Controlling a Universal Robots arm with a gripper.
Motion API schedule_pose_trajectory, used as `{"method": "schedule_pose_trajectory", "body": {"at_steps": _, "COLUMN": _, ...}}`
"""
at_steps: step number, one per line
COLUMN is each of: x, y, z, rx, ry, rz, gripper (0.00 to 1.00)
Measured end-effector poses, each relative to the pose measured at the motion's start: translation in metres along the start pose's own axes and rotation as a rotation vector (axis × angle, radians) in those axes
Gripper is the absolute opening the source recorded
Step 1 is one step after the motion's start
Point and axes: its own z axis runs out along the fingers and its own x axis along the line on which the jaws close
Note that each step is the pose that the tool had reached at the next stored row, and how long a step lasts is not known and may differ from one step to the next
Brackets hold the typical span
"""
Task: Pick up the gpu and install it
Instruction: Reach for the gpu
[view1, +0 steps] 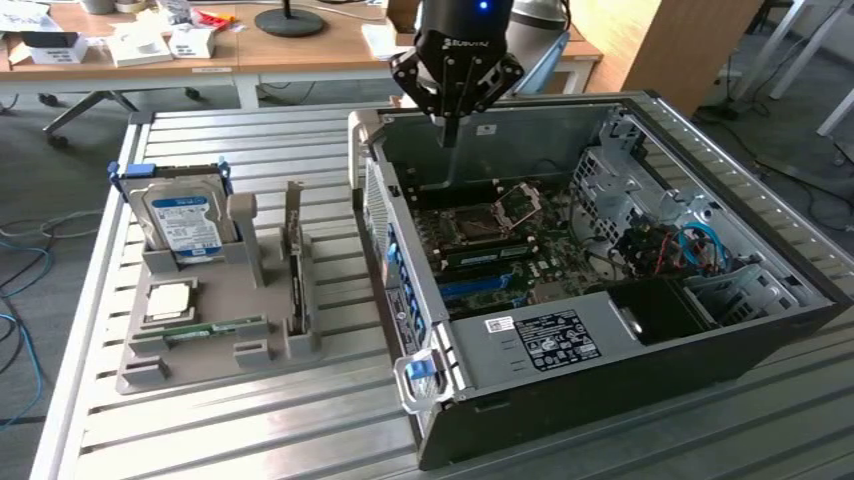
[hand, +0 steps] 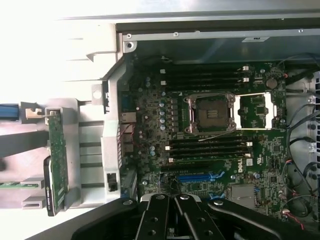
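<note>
Black metal fingers of the gripper (view1: 450, 135) are pressed together with nothing pinched between them. They hang over the open computer case (view1: 747, 300), at its far end in the exterior view, above the motherboard (view1: 497, 240). Inside the case, near the middle of that board, the processor socket (hand: 210, 112) lies with its silvery frame swung open.

The gpu (view1: 294, 262) is outside the case, well apart from the gripper. It stands on edge in a slot of the grey holder (view1: 200, 362) just beside the case, on the exterior view's left of it. From the wrist its green board (hand: 57, 160) shows edge-on. Farther from the case in the same holder stand a blue-labelled hard drive (view1: 187, 222) and, lying low, a narrow green memory stick (view1: 214, 328). Case and holder both rest on a slatted metal table (view1: 267, 430).
</note>
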Motion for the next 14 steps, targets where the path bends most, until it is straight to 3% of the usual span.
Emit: {"method": "schedule_pose_trajectory", "body": {"at_steps": 14, "x": 0.027, "y": -0.0020, "z": -0.0007, "rx": 0.0000, "ry": 0.0000, "rz": 0.000, "gripper": 0.11}}
